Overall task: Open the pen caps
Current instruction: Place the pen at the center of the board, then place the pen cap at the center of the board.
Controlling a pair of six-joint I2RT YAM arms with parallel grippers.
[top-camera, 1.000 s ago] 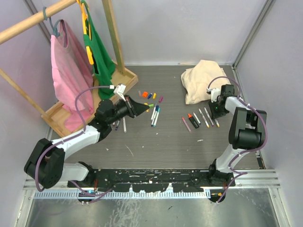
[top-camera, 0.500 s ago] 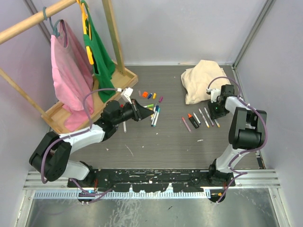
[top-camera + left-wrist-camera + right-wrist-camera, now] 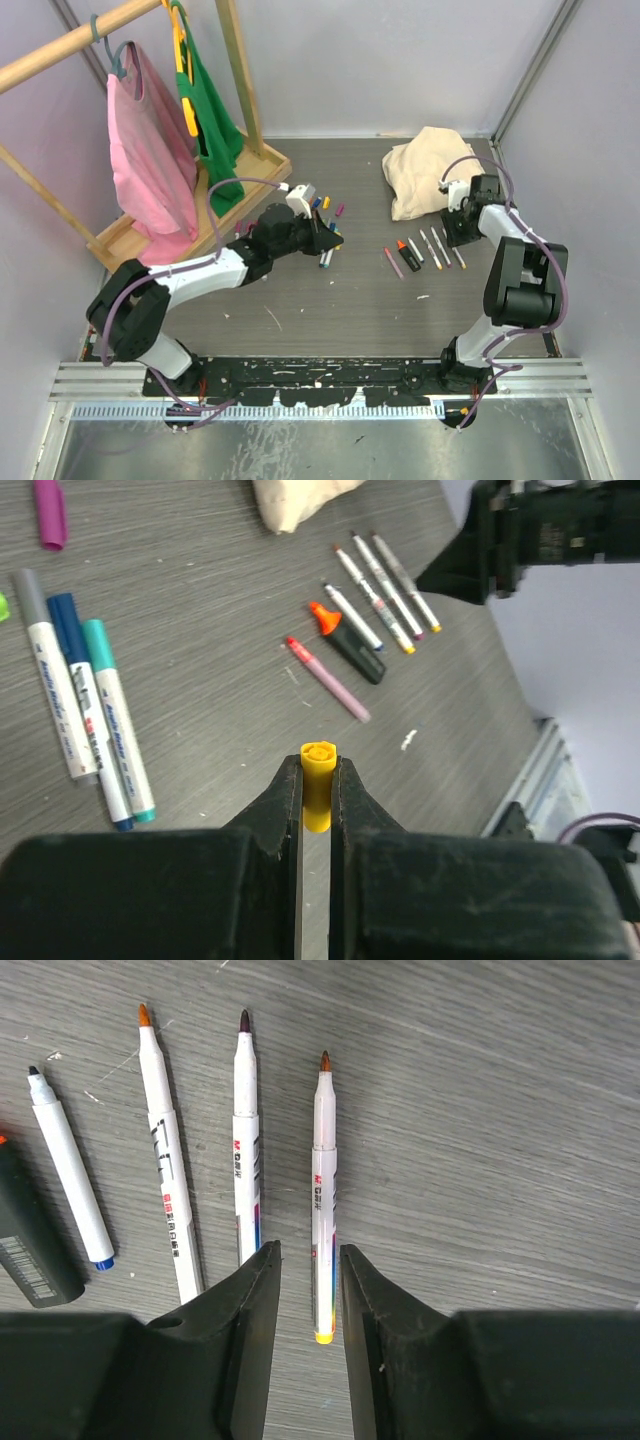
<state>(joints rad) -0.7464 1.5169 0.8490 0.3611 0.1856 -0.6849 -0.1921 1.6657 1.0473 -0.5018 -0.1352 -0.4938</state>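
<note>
My left gripper is shut on a small yellow pen cap and holds it above the table; in the top view the gripper hangs over the capped pens. Three capped pens lie below it, with grey, blue and teal caps. Loose caps lie behind them, and a purple cap lies apart. My right gripper is open, its fingers either side of an uncapped pen with a yellow end; it shows in the top view.
More uncapped pens lie in a row beside a black highlighter and a pink pen. A beige cloth lies at the back right. A wooden rack with pink and green garments stands at the back left.
My left arm has swung right from beside the rack to over the capped pens. My right gripper has risen slightly.
</note>
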